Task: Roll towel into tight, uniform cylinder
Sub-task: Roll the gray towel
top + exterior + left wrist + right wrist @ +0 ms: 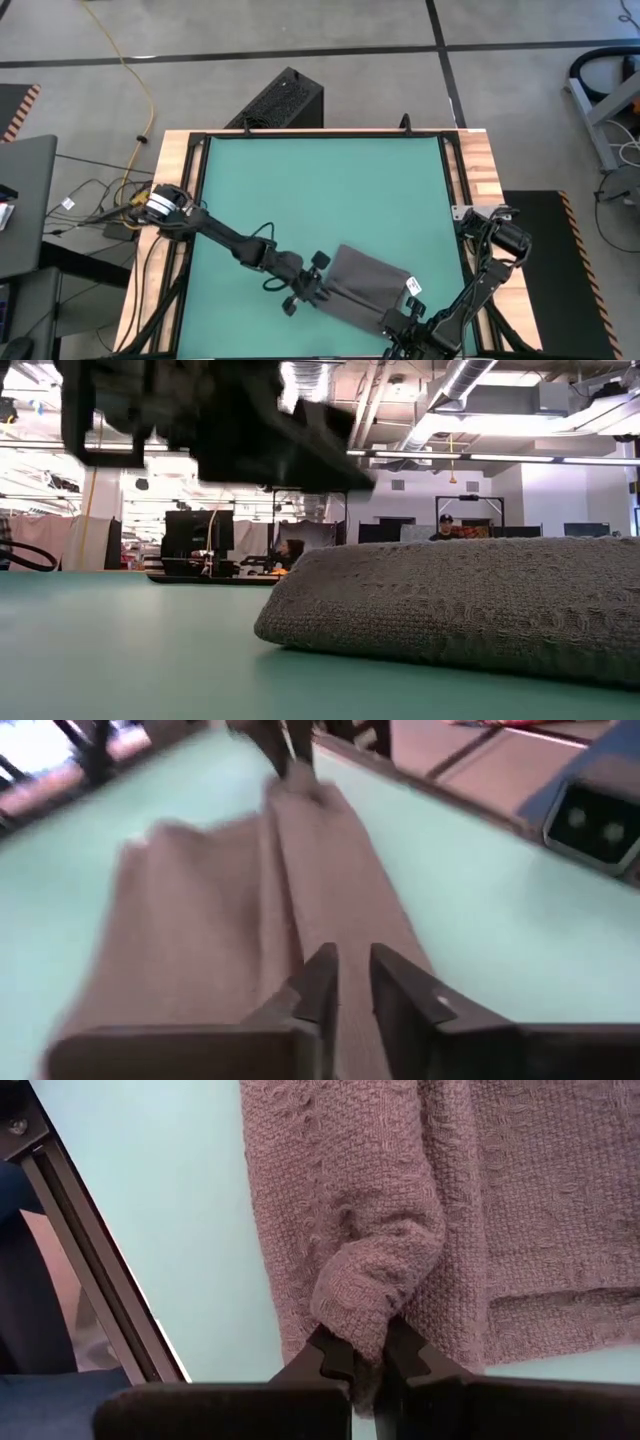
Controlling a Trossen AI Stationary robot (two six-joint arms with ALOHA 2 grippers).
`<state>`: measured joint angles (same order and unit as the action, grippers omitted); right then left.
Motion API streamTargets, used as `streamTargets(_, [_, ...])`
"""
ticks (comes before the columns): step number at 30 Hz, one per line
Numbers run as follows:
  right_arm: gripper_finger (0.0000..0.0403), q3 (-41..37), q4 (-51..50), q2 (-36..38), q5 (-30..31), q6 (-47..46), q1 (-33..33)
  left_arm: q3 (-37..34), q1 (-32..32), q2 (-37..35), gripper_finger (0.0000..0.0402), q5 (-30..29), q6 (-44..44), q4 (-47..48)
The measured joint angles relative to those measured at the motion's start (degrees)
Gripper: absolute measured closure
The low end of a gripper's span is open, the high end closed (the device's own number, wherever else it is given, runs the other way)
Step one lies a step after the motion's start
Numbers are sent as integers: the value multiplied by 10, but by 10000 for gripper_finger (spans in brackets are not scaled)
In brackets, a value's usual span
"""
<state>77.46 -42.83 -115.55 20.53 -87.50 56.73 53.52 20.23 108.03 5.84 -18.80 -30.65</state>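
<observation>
The green mat (320,200) filled the table, and the towel (368,280) lay on its near edge toward my right side, folded into a flat band with one edge already turned over into a low, rounded lip. My right gripper (365,1355) sat at the towel's near right corner, its fingers closed on a bunched fold of the cloth. My left gripper (345,982) was at the towel's left end, over the lengthwise fold; its fingers stood a narrow gap apart, and I could not tell whether any cloth was between them. To roll well, I judged both ends had to turn together, with the cloth kept taut between them so the roll stayed even. There were no containers on the mat. The small white tag (414,288) showed beside my right gripper.
</observation>
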Motion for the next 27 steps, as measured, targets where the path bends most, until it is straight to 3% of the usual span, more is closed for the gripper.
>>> streamTargets(3, [378, 0, 0, 0, 0, 2, 0, -1, -8, 15, 385, 40, 11, -14])
streamTargets(5, [378, 0, 0, 0, 0, 4, 0, 0, -8, 19, 397, 32, 10, -27])
streamTargets(9, [378, 0, 0, 0, 0, 10, -2, 0, -10, 28, 397, 0, 13, -47])
streamTargets(21, [378, 0, 1, 0, 0, 6, -2, 0, -5, 44, 401, 34, 6, -73])
streamTargets(27, [378, 0, 7, 0, 1, 6, -2, 37, -4, 102, 401, -18, 9, -49])
